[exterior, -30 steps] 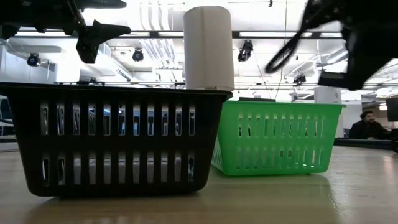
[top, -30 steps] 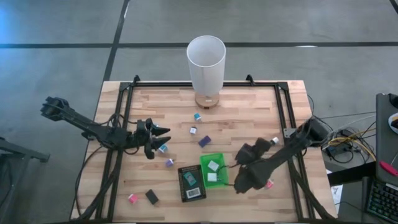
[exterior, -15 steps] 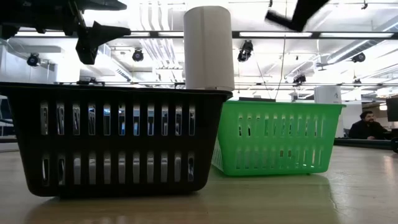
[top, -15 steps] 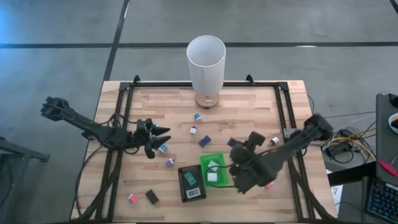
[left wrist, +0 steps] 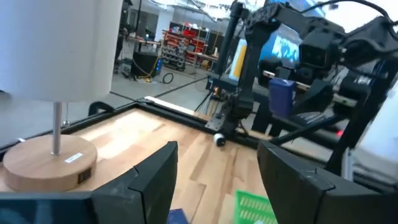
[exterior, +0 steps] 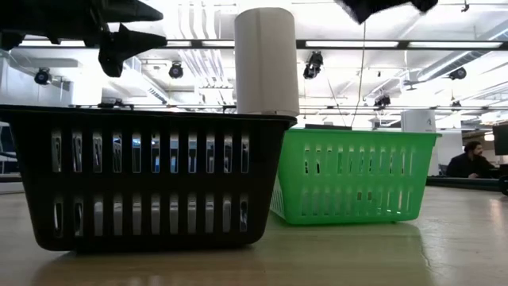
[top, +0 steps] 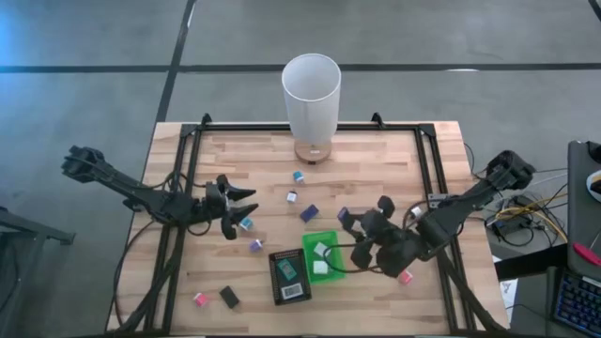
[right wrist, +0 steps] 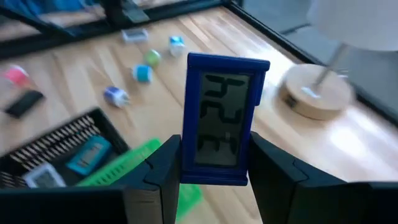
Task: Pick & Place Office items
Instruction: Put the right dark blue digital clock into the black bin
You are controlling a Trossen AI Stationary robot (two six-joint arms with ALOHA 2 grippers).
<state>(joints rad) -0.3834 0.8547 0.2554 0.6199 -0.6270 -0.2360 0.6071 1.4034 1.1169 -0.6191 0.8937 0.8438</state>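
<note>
Left gripper [top: 246, 199] hovers open above the table's left half, holding nothing. Right gripper [right wrist: 214, 163] is clamped on a blue clock [right wrist: 218, 135], raised just beside the green tray [top: 324, 255].

Two slotted plastic trays sit just beside the right gripper [top: 351, 222], one green tray [top: 332, 238] and one black tray [top: 278, 278]. One tall white cylinder [top: 311, 92] stands well beyond both grippers. The right gripper clamps one blue display block [right wrist: 219, 144]. Two small white blocks [top: 322, 251] lie in the green tray. Loose on the wood are three purple blocks [top: 308, 213], three teal blocks [top: 246, 223], one of them just beside the left gripper [top: 249, 204], two pink blocks [top: 199, 299] and one black block [top: 229, 297].
</note>
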